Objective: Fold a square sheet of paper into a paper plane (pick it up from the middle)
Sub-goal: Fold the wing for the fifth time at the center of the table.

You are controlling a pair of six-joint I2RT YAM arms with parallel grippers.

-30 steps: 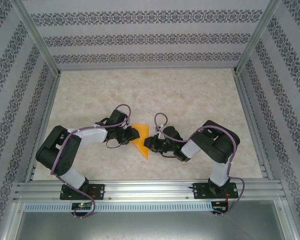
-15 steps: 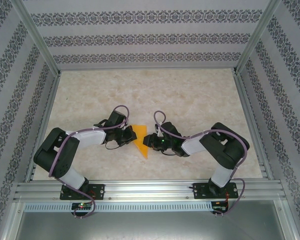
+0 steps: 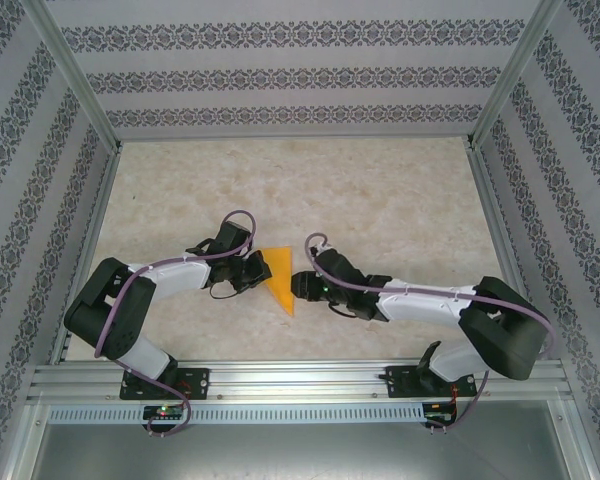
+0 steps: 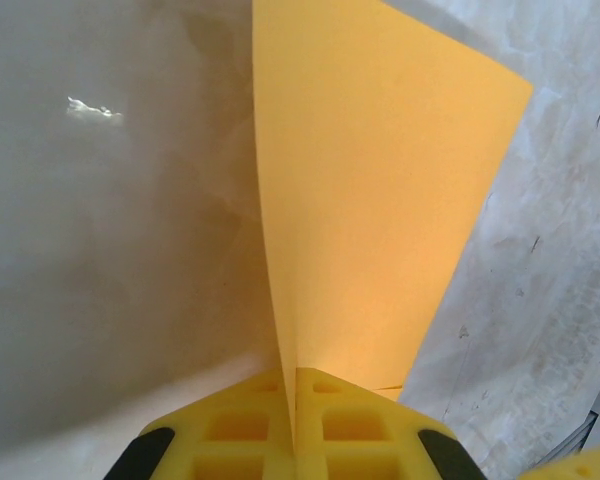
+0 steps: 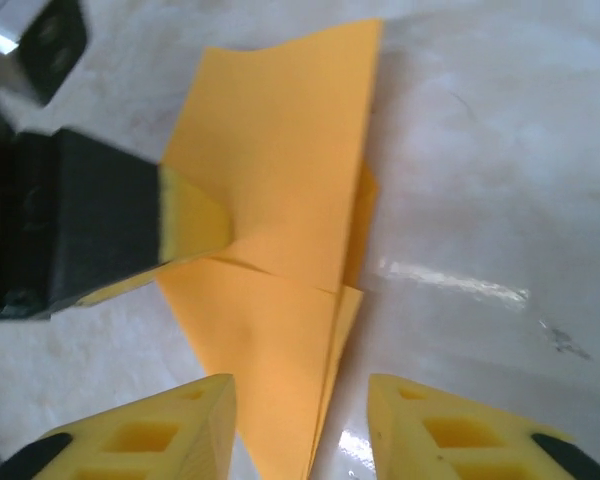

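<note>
No text, label, brand, number or sign can be read; the bands on the walls point(image 3: 300, 80) are made up of ornament, not lettering.

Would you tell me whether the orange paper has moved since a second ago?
No; the paper keeps its lower tip just as far from the front rail.

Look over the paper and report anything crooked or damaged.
The folded paper looks slightly askew: along its right edge in the right wrist view, lower layers stick out in steps past the top flap. No tear shows. The left claw is shut on it; the right claw is open.
</note>
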